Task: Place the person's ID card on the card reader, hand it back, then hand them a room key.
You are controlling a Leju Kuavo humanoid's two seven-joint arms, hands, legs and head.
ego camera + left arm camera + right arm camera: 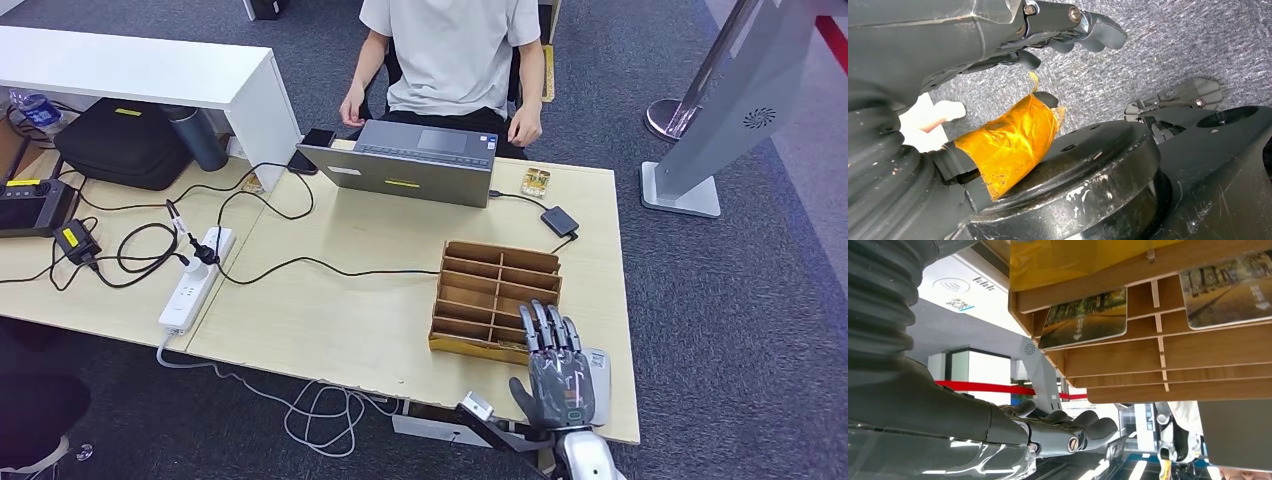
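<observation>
Robot's right hand (pixel 560 372) hovers flat above the desk's (pixel 330 320) near edge, fingers spread and holding nothing, beside one wooden slotted rack (pixel 497 297)

Two picture cards (pixel 1083 319) sit in the rack's slots; one small patterned card (pixel 536 182) lies by the seated person's (pixel 455 60) laptop (pixel 412 162). Left hand (pixel 1048 35) hangs over carpet, fingers loosely curled, empty

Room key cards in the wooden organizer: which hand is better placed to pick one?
Right. The right hand hovers open above the table at the wooden organizer's near edge, with the key cards just ahead in their slots. The left hand hangs over the carpet, away from the table.
</observation>
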